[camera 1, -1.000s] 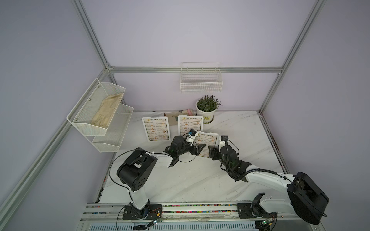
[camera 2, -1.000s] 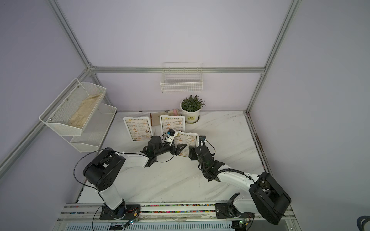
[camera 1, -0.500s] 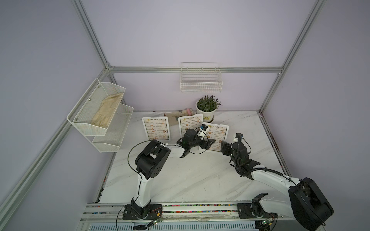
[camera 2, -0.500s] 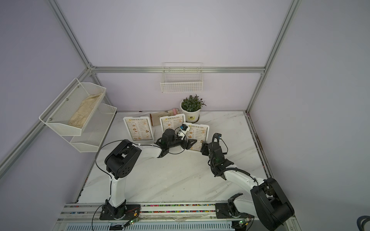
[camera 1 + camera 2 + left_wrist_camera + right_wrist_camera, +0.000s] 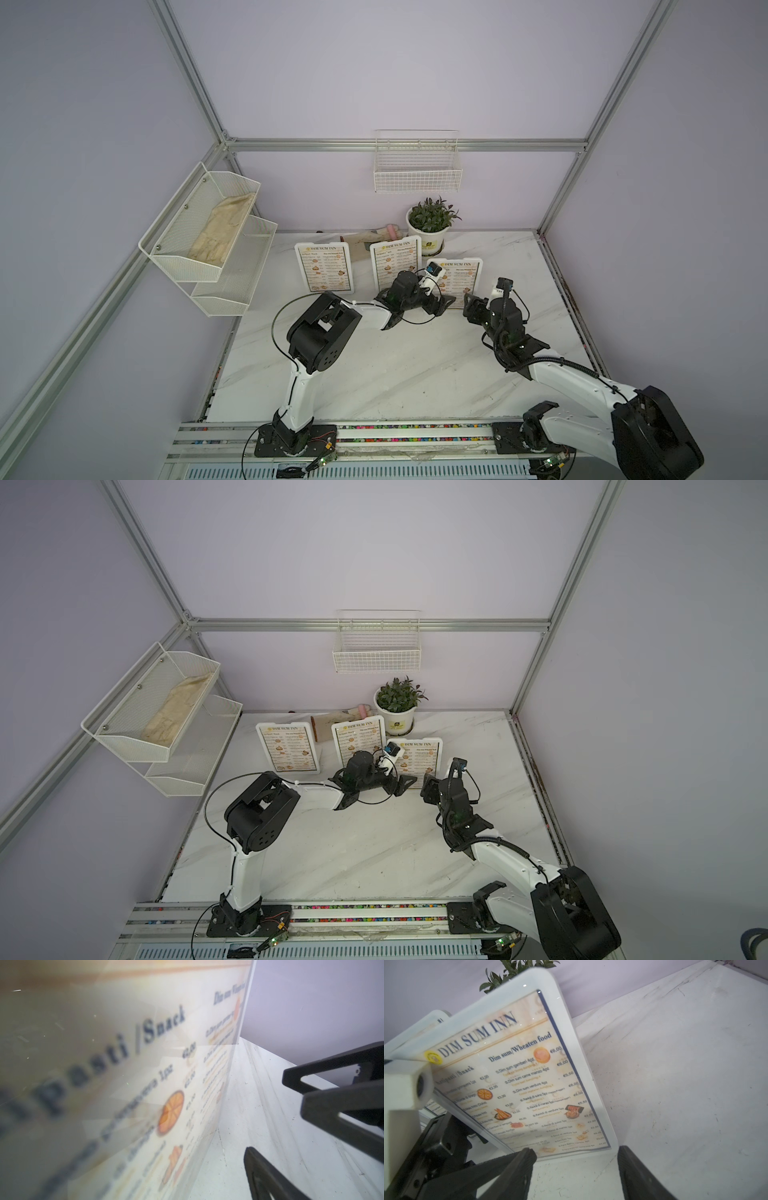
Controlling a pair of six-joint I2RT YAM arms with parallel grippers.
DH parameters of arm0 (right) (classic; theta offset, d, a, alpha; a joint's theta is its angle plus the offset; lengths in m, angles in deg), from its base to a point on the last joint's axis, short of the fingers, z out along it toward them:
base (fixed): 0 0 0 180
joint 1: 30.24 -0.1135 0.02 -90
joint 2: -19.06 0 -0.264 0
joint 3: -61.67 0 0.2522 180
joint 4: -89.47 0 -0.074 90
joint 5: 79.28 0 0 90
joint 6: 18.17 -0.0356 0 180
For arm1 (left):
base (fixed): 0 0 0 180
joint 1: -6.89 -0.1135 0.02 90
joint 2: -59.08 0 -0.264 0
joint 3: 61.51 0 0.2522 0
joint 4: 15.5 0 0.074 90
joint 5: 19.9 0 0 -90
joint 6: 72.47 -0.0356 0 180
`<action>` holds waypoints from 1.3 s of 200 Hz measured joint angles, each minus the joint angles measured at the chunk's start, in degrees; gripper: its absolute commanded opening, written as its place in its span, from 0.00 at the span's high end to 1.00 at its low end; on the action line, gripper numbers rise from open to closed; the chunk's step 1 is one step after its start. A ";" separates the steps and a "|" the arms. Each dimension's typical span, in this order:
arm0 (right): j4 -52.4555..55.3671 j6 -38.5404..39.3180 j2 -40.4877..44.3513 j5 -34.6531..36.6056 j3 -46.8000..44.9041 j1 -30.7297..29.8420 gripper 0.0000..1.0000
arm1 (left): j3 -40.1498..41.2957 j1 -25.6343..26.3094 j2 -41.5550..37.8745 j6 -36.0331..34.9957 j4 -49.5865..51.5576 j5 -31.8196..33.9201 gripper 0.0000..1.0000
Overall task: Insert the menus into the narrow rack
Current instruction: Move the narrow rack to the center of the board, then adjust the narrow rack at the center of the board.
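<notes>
Shifted rightward since earlier: rightmost menu (image 5: 463,276), both end effectors | menu is stood on bench (image 5: 395,374), long axis upright | right end effector (image 5: 575,1151) released, menu's lower edge straight ahead, judged nearer | left end effector (image 5: 266,1113) released, menu face alongside

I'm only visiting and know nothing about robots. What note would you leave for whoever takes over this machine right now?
Left gripper: jaws open, holding nothing, low beside the nearest menu.
Right gripper: jaws open, holding nothing, at that menu's other lower corner.
Menus: all three stand upright on the table; the middle menu and outer menu stand alongside.
Done: nothing; no menu shows in the wire rack on the back wall.
Left: pick up and insert all three.
</notes>
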 measured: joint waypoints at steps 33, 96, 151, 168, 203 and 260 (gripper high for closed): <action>0.26 -0.76 0.42 -1.42 -0.66 0.00 0.35 | -3.21 0.02 1.44 -0.04 1.79 0.90 0.12; 0.70 -0.90 0.57 -4.79 -1.88 0.00 0.35 | -4.61 0.02 0.50 0.07 4.63 2.60 0.00; -0.83 -0.76 -2.19 -9.11 -2.62 0.00 0.35 | 6.45 0.00 -14.64 0.07 4.28 8.70 0.00; -1.86 -0.68 -4.33 -10.25 -2.62 0.00 0.35 | 10.64 -0.04 -18.84 0.04 2.93 11.26 0.00; -3.76 -0.66 -8.41 -11.17 -2.60 -0.02 0.36 | 18.73 -1.27 -23.50 0.28 0.31 16.72 0.00; -7.02 -0.83 -18.53 -11.80 -0.07 -0.09 0.39 | 23.17 -7.61 -23.41 2.27 -1.77 18.38 0.00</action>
